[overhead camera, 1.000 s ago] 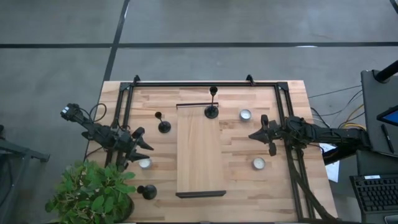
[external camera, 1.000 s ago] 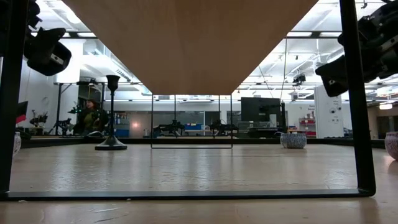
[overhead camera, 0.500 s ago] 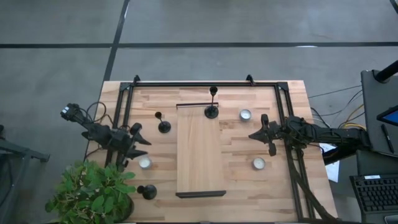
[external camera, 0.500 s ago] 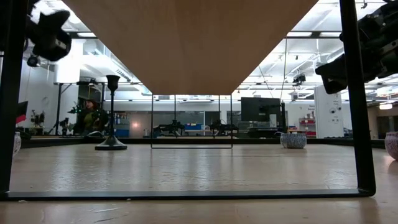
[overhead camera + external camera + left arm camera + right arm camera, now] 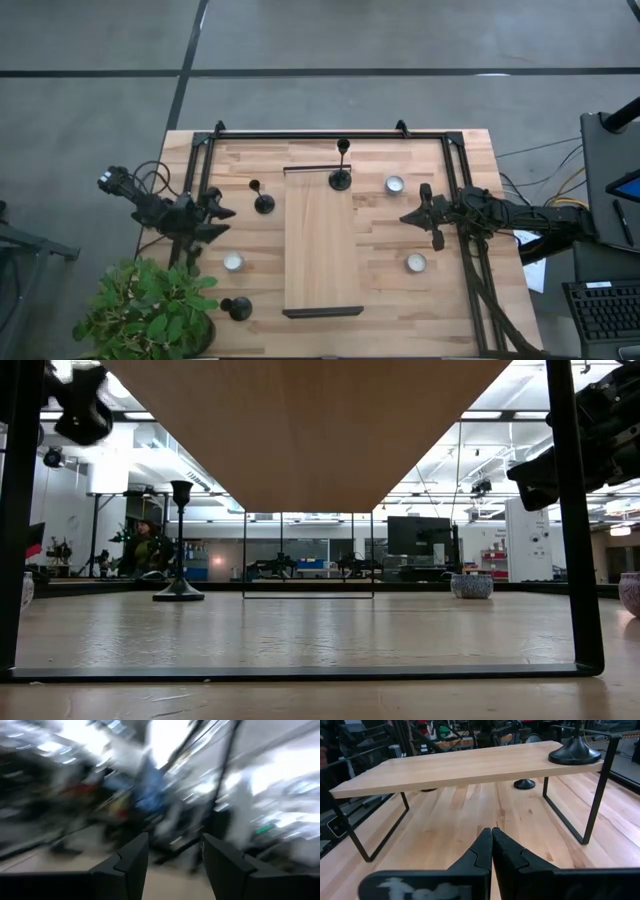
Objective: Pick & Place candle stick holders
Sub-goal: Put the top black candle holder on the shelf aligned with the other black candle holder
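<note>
Three black candle stick holders show in the high view. One [image 5: 340, 178] stands on the far end of the raised wooden shelf [image 5: 322, 240]. One [image 5: 263, 203] stands on the table left of the shelf. One [image 5: 237, 308] is near the table's front left. My left gripper [image 5: 224, 221] is open and empty above the table's left part, between the last two holders; its wrist view [image 5: 172, 865] is blurred. My right gripper [image 5: 404, 218] is shut and empty right of the shelf, its fingers [image 5: 492, 842] pointing at the shelf.
Three white tealights stand on the table [image 5: 233, 262], [image 5: 394, 184], [image 5: 416, 263]. A black metal frame [image 5: 330, 134] runs around the table's far and side parts. A potted plant [image 5: 150, 310] stands at the front left corner. The shelf's thin black legs [image 5: 560, 510] show in the low view.
My left gripper has risen and drawn back toward the table's far edge, away from the tealight at the left, staying open. My right arm has kept still.
</note>
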`<state>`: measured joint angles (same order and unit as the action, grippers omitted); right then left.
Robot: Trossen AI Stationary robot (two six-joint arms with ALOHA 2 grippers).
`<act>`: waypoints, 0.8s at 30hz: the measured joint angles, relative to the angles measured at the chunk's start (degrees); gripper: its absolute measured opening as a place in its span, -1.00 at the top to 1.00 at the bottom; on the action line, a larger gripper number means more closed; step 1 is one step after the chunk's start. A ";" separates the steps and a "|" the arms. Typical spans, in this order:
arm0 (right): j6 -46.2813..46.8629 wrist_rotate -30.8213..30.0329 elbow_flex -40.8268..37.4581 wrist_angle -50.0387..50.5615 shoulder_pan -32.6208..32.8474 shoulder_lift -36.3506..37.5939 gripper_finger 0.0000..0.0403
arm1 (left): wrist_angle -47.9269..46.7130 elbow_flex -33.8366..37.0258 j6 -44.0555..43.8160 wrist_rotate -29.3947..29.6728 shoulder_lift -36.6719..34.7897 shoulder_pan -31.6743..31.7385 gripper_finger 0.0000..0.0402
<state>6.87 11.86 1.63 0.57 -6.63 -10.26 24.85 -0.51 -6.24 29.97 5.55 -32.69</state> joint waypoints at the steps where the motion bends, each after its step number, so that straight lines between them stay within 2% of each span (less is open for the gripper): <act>1: 0.00 0.00 0.00 0.01 0.00 0.00 0.96 | -2.87 0.00 -1.37 2.79 0.29 0.03 0.12; 4: 0.00 0.02 0.00 -0.01 0.00 0.00 0.96 | -9.00 0.00 -5.68 9.06 0.94 0.05 0.17; 9: 0.00 0.02 0.00 -0.01 0.00 0.00 0.96 | -14.77 0.00 -5.69 12.56 1.56 0.04 0.31; 15: 0.00 0.06 0.02 -0.01 0.00 -0.02 0.96 | -21.26 0.00 -5.98 20.40 1.76 0.04 0.40; 24: 0.00 0.07 0.02 0.00 0.00 -0.02 0.96 | -23.41 -0.02 -7.97 29.72 3.96 0.07 0.40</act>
<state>6.87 11.92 1.65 0.57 -6.63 -10.28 1.44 -0.54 -14.21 59.70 9.51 -32.62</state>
